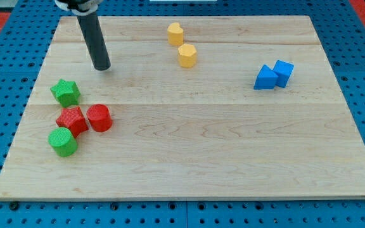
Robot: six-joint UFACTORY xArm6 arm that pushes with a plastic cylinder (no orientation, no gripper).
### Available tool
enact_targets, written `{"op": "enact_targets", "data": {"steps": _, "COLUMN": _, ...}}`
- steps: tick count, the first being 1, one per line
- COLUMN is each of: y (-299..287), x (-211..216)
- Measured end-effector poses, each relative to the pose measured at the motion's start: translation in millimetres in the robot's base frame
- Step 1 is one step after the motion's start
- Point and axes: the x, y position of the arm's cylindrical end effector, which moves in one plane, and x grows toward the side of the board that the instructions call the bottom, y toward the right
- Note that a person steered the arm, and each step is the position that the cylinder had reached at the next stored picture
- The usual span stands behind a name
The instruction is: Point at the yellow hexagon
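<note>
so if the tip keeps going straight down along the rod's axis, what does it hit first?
The bare wooden board. My tip already looks to rest on it, with no block under it. The green star lies below-left, the yellow hexagon well to the view's right.

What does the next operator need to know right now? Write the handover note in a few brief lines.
My tip rests on the wooden board near the view's top left, touching no block.
Two yellow blocks sit at top centre: the yellow hexagon and, just above it, a second yellow block.
Green star, two red blocks and a green cylinder cluster below the tip; two blue blocks lie at the right.
Done: nothing yet. Left: slide the tip rightwards to the hexagon.
</note>
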Motion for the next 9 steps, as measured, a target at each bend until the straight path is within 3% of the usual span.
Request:
{"op": "enact_targets", "data": {"steps": 1, "y": 4, "x": -11}}
{"op": "enact_targets", "data": {"steps": 3, "y": 83, "x": -8}}
{"op": "enact_targets", "data": {"steps": 5, "y": 87, "x": 29}}
{"op": "enact_targets", "data": {"steps": 9, "y": 105, "x": 20}}
